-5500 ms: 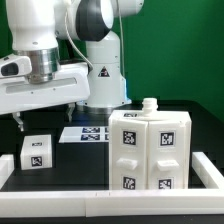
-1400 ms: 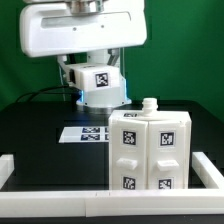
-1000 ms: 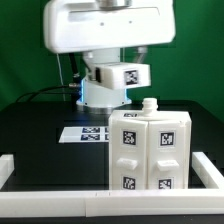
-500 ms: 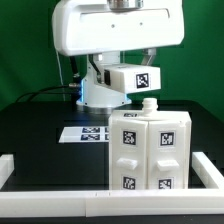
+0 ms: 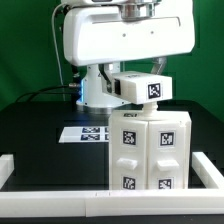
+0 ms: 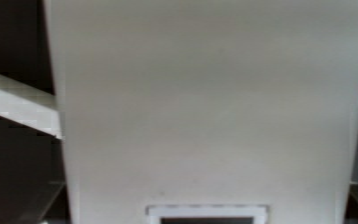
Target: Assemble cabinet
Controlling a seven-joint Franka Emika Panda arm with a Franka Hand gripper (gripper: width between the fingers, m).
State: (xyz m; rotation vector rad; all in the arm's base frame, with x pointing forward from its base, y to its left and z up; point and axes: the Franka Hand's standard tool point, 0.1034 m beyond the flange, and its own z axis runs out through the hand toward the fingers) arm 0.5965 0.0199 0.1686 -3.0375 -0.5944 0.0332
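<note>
Cabinet (image 5: 148,150), white and box-like, stands upright on the black table (image 5: 40,120), toward 4 o'clock in the exterior view. Its front shows panelled doors with small raised handles and several black-and-white square tags. It sits just behind the white rail (image 5: 60,198) that runs along the near edge of the table.

At 12 o'clock from the cabinet, a small white block (image 5: 138,88) hangs in the air, tilted a little, with one square tag facing the camera. Its underside is very close to the cabinet's top; whether the two touch cannot be told. The gripper (image 5: 138,76) reaches down from the arm's big white hand (image 5: 125,40), which fills the 12 o'clock part of the view. It is pinching the block, which hangs with the cabinet right under it. The fingers themselves show below the hand, the right one partly hidden behind the block.

At 10 o'clock from the cabinet, the marker board (image 5: 85,133) lies flat on the table, well apart from the rail. The arm's base (image 5: 95,92) rises behind the board, in front of a green wall (image 5: 20,50).

In the wrist view, the block's pale face covers nearly the whole picture, blurred by closeness. The edge of a tag (image 6: 202,213) shows at the rim. Dark table and a pale slanting strip (image 6: 16,105) show beside the block.
</note>
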